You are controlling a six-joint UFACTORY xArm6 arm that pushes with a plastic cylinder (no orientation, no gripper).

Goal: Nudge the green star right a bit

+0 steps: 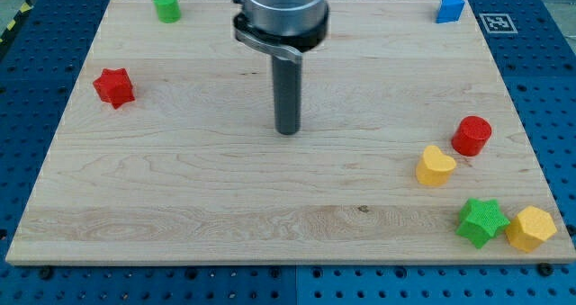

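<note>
Tip mid-board, touching nothing, far from green star jammed against yellow hexagon, so not shoving either off the edge.

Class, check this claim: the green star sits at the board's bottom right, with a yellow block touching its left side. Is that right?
Not quite. In the camera view the green star does sit at the board's bottom right, but the yellow block touching it is on its right side, not its left.
</note>
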